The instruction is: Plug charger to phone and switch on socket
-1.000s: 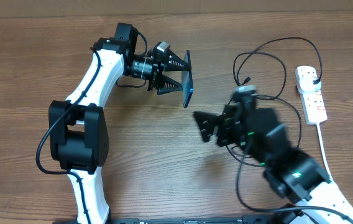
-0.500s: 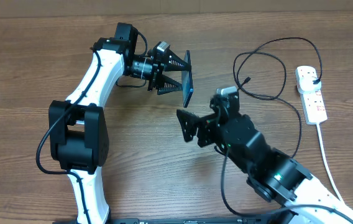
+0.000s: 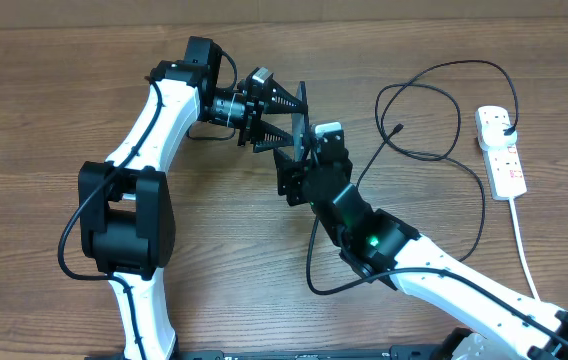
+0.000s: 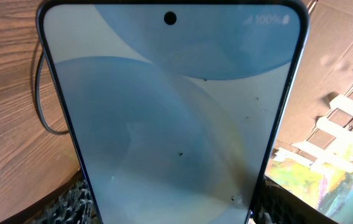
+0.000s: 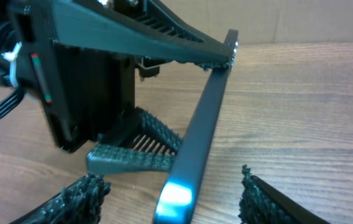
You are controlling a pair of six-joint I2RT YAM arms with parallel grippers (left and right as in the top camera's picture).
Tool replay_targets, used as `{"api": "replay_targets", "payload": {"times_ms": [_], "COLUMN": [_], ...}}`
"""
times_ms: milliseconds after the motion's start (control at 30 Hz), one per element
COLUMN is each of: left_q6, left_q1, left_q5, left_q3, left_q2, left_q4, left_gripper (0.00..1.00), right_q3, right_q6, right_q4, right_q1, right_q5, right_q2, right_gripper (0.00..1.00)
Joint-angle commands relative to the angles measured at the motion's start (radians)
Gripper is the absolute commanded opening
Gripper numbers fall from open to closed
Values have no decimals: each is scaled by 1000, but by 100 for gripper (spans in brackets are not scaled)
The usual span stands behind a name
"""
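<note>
The phone (image 3: 304, 132) is held edge-on above the table, my left gripper (image 3: 301, 118) shut on its two long edges. In the left wrist view its pale blue screen (image 4: 170, 118) fills the picture between the fingers (image 4: 71, 202). My right gripper (image 3: 296, 170) is open and straddles the phone's near end (image 5: 195, 143), with a gap on both sides. The charger's thin black cable (image 3: 434, 100) loops on the table to the right, its connector tip (image 3: 399, 128) lying free. Its plug head (image 3: 505, 122) sits at the far end of the white socket (image 3: 504, 165).
The socket's thick white cord (image 3: 522, 245) runs toward the front right. A black lead from the right arm (image 3: 314, 260) curls over the table in front. A cardboard wall (image 5: 301, 22) stands behind the table.
The right arm has swung down and to the left, from mid-table to the phone's near end, and its jaws have narrowed a little. The left arm and phone have not moved.
</note>
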Motion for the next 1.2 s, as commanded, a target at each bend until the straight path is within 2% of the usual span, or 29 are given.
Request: {"api": "replay_targets", "payload": {"times_ms": [0,267,633,833,1033,1167], "left_q6": [-11,-11,-11,-10,-7,-7], "left_q1": [0,0,0,0,0,1], "left_q5": [56,56,56,51,44,44], "left_q3": [33,33,33,33,33,33], "left_q2": [-4,-4,-4,-4,-4,-4], "left_q4": [5,5,5,5,26,41], "left_gripper": [65,65,65,66,75,81], "right_q3": [26,26,26,26,26,26], "right_q6": [-52,-103,-103,-103,-103,-103], "right_q4": [48,133,157,159,160,160], "right_q1": [4,3,4,4,4,4], "right_q5": [37,48,55,55,56,104], "right_q2": [40,49,74,74,74,69], "right_gripper": [68,52,31,15,4,4]}}
